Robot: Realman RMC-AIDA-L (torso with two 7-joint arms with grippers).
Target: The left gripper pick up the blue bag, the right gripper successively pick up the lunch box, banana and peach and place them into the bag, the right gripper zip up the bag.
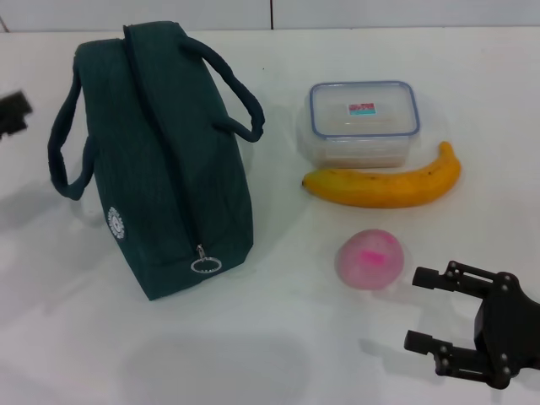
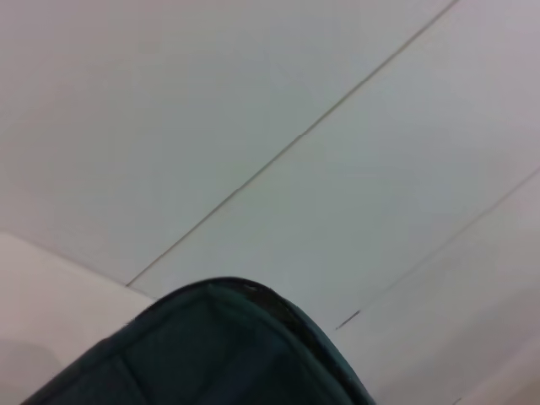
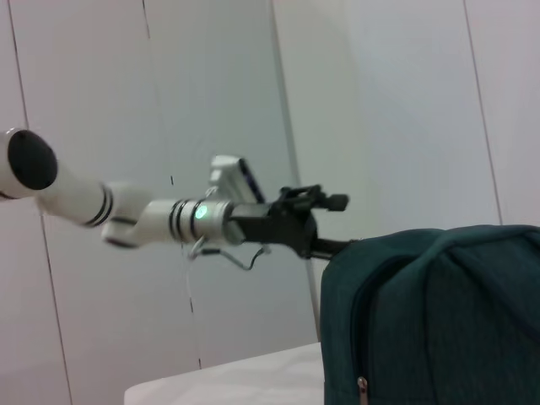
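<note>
Head view: the bag (image 1: 160, 160), dark teal and zipped shut, stands on the white table (image 1: 278, 337) with its 2 handles (image 1: 240, 93) arching to either side and its zipper pull ring (image 1: 205, 265) at the near end. Right of the bag sits the lunch box (image 1: 363, 121), lid on. Just in front of the box lies the banana (image 1: 388, 183), and nearer than that, still right of the bag, the peach (image 1: 370, 258). The right gripper (image 1: 426, 310) hovers near the peach on the side away from the bag, fingers spread wide and empty. The left gripper (image 1: 13, 114) shows only as a dark sliver left of the bag; its fingers cannot be judged here.

Left wrist view: the bag's top edge (image 2: 253, 299) fills the foreground against a pale wall.

Right wrist view: beyond the bag (image 3: 439, 312), the left gripper (image 3: 331, 223) reaches toward its far end, fingers parted, holding nothing.
</note>
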